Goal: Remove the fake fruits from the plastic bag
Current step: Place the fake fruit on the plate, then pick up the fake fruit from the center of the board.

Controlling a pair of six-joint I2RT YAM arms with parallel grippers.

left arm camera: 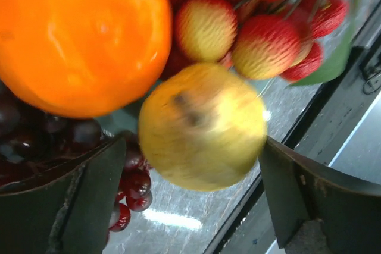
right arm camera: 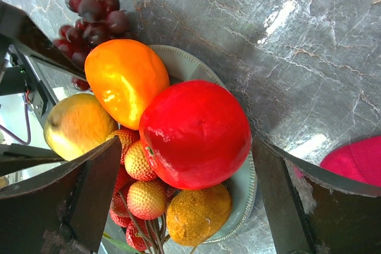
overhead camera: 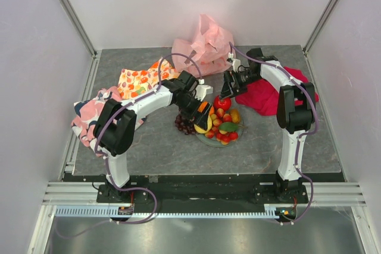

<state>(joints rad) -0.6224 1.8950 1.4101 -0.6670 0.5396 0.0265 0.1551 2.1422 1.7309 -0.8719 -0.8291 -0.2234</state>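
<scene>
From above, the little fruits (overhead camera: 223, 126) can be told one from another. The left gripper (overhead camera: 201, 113) covers part of the pile. The pink bag (overhead camera: 205, 40) lies crumpled at the back, and what is inside it cannot be seen.

In the left wrist view the yellow fruit (left arm camera: 202, 126) is blurry. The orange (left arm camera: 83, 34) is cut off by the top and left edges. The grapes (left arm camera: 30, 141) are dark and half hidden behind the orange and a finger (left arm camera: 89, 200).

In the right wrist view the plate (right arm camera: 190, 63) is mostly hidden under fruit, so only its rim shows. The red cloth (right arm camera: 357, 159) is cut off at the right edge.
</scene>
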